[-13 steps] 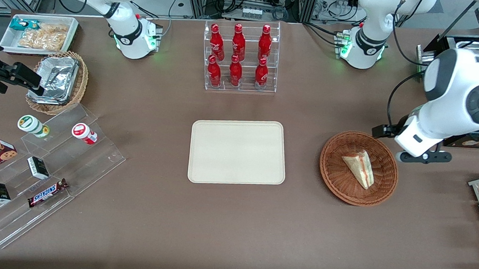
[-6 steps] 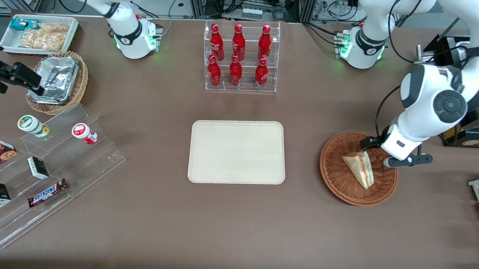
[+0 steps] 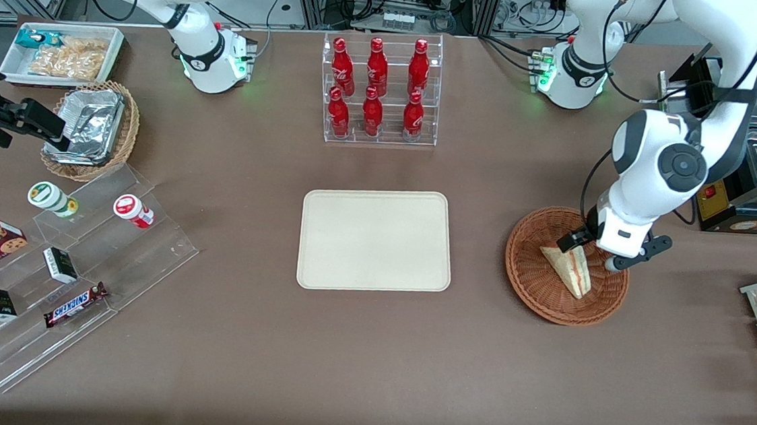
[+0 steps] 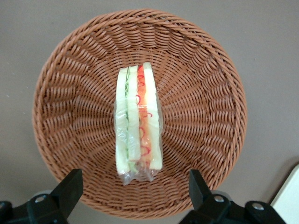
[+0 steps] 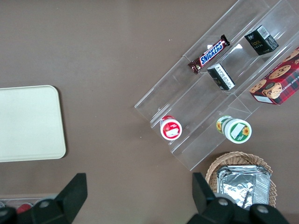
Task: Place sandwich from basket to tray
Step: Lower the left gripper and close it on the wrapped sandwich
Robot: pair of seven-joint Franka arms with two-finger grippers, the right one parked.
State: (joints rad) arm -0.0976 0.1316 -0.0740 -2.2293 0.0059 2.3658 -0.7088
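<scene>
Sandwich (image 3: pixel 571 267) (image 4: pixel 138 125) lies in basket (image 3: pixel 534 289) (image 4: pixel 201 107), roughly mid-basket, filling edge up w/ red-orange and green layers showing, clear wrap round it. Wicker floor bare on all sides of the wedge; its tip points toward front camera and stops short of the rim. Gripper (image 3: pixel 593 251) (image 4: pixel 133 196) hangs over the basket's part farther from the front camera, above the wedge's wide end, not touching it. Fingers (image 4: pixel 70 189) spread wide, one each side of the sandwich line, nothing between them but air; gap wider than the wedge's thickness. Basket sits on brown tabletop (image 3: pixel 367 360) toward working arm's end. Tray (image 3: pixel 375 240) flat, cream, low rim, rounded corners, well apart from basket w/ a bare strip of tabletop between; its surface carries nothing. Bottle rack (image 3: pixel 380 90) w/ red bottles stands farther from front camera than tray, a gap of tabletop between them.
</scene>
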